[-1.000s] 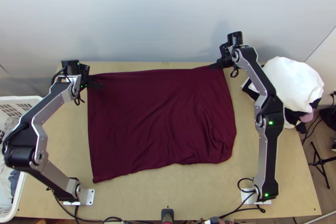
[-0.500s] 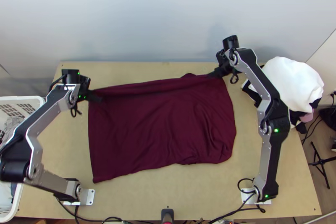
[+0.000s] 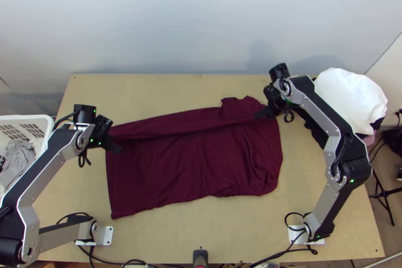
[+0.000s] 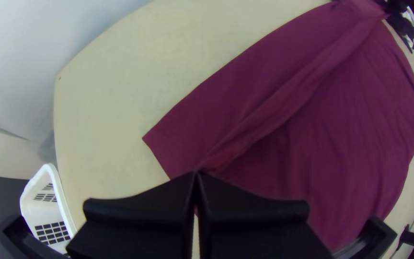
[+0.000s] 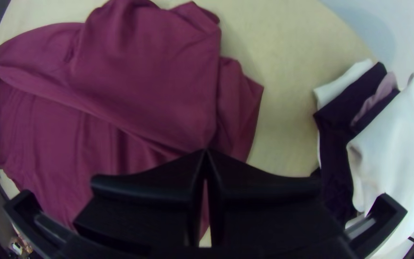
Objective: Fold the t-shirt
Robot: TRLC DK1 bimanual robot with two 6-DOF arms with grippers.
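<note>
The dark red t-shirt [image 3: 186, 162] lies on the table, its far edge lifted in a taut ridge between the two grippers. My left gripper [image 3: 116, 148] is shut on the t-shirt near its left side; in the left wrist view the fingertips of this gripper [image 4: 197, 173] meet on the cloth [image 4: 245, 105]. On the right side my right gripper [image 3: 259, 114] is shut on the same edge, and in the right wrist view this gripper [image 5: 206, 152] pinches the fabric [image 5: 154, 81]. A bunched part of the shirt lies beyond the ridge near the right gripper.
A white laundry basket [image 3: 47, 140] with grey cloth stands at the table's left. Folded white and dark clothes [image 3: 349, 99] are piled at the right back edge. Bare tabletop [image 3: 176, 87] shows behind the shirt, and more lies in front of it.
Both grippers have come nearer the table's front edge, bringing the shirt's held edge with them. Behind it, a strip of cloth and a bunched part have come into view.
</note>
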